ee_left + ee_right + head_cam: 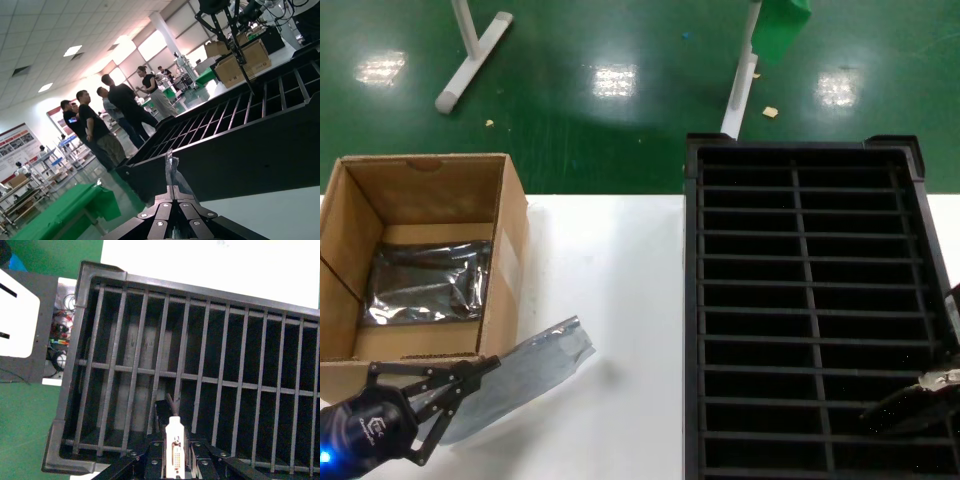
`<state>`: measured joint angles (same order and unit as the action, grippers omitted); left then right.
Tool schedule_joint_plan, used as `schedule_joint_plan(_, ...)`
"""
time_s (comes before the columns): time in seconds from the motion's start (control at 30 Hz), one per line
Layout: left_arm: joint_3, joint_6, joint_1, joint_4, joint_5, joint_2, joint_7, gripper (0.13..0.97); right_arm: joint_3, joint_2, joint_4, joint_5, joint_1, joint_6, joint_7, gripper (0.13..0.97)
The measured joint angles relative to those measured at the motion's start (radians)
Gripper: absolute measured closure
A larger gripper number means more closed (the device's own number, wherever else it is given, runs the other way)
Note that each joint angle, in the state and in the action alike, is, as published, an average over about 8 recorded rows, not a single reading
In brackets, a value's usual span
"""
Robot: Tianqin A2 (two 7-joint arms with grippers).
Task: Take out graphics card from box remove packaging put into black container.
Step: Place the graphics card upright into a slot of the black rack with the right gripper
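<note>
We find the graphics card (174, 452) largely hidden: only its pale bracket end shows above the right claw (175, 460), the board dropping out of sight into a slot of the black container (90, 330). In the head view that claw (920, 395) is cut off by the picture's edge. The left claw (470, 375) covers one corner of the packaging (525, 375).

The head camera looks down from high up at the desk (610, 300) and the black container (810, 300). The left wrist camera sits low, looking sideways at the container's wall. The right wrist camera looks straight down into its slots, up close.
</note>
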<state>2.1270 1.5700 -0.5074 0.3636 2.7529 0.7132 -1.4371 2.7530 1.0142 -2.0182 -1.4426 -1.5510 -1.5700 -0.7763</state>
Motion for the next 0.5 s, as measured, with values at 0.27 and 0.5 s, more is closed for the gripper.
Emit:
schedule_joint_plan(0.27, 0.004, 0.000, -0.002, -0.007, 0.000, -0.004, 0.001, 0.955, 0.000, -0.002, 0.011, 0.015, 0.021, 0.000, 0.007, 0.894)
schedule_joint_plan(0.5, 0.003, 0.000, -0.002, -0.005, 0.000, -0.006, 0.002, 0.955, 0.000, -0.007, 0.023, 0.032, 0.032, 0.000, 0.012, 0.894)
